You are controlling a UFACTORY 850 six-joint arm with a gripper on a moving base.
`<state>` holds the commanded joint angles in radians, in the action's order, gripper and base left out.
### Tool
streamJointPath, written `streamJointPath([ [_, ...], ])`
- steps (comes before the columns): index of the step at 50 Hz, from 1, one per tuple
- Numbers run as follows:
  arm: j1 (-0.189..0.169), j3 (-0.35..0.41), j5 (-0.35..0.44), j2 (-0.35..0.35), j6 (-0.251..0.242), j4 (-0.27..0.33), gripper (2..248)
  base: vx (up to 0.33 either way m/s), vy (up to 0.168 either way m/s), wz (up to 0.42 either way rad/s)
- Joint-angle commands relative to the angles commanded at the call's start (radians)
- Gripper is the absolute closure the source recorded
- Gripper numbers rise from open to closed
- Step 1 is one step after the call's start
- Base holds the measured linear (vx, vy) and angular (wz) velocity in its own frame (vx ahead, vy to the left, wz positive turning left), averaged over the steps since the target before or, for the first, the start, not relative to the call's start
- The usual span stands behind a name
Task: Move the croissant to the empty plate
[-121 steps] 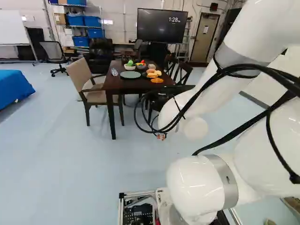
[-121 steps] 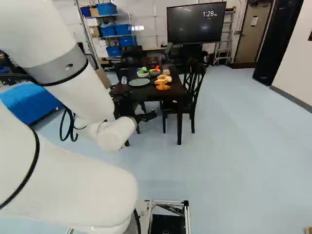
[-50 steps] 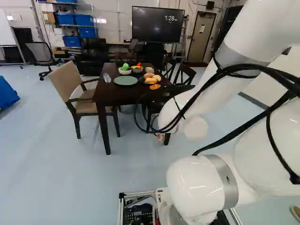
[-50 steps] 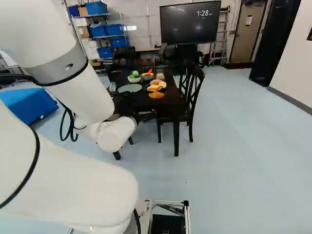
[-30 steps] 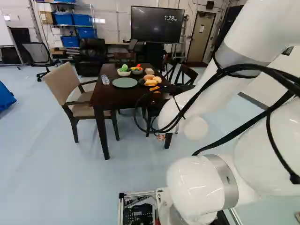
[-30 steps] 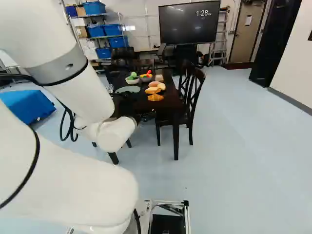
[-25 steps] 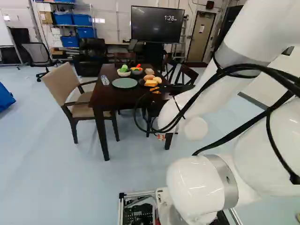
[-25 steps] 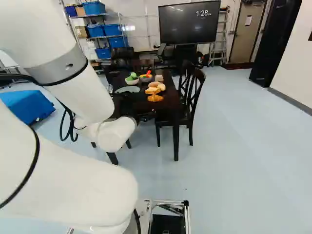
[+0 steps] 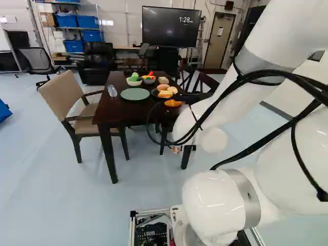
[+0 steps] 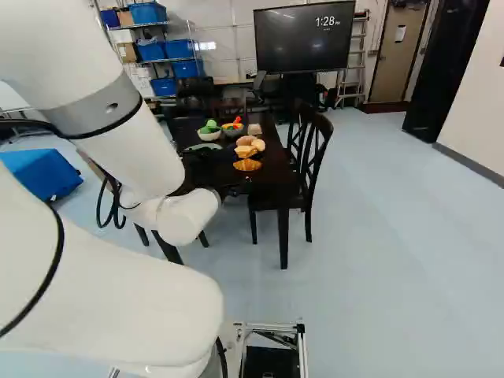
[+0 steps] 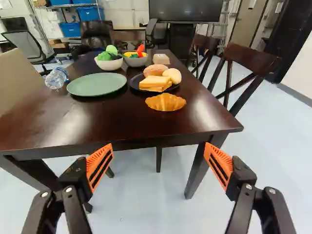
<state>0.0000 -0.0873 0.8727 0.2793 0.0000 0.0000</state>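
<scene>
In the right base view my gripper (image 10: 235, 189) shows dark before the table, partly lost against it. The wrist view has the gripper (image 11: 158, 151) open, its orange pads wide apart with nothing between them, short of the table's near edge. Ahead, the golden croissant (image 11: 165, 102) lies on the dark tabletop, just on the near side of a black plate (image 11: 134, 85) holding bread items. An empty green plate (image 11: 96, 84) sits to the left of that plate. The left base view also shows the croissant (image 9: 173, 103) and the green plate (image 9: 135, 94).
The dark table (image 11: 117, 117) has a bottle (image 11: 56, 78) beside the green plate. Behind the plates are a white bowl (image 11: 108, 64), a grey bowl (image 11: 136, 61) and a small box (image 11: 161, 59). A beige chair (image 9: 64, 97) stands left, a dark wooden chair (image 10: 315, 153) right.
The base has moved forward, bringing the table nearer in both base views. The arm holds the same pose against its lowest joint, and the croissant keeps its spot beside the black plate.
</scene>
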Motion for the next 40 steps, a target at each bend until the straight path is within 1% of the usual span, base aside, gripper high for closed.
streamJointPath([
  [40,0.0,-0.006,0.0,-0.005,0.0,0.0,3,0.006,0.0,-0.001],
])
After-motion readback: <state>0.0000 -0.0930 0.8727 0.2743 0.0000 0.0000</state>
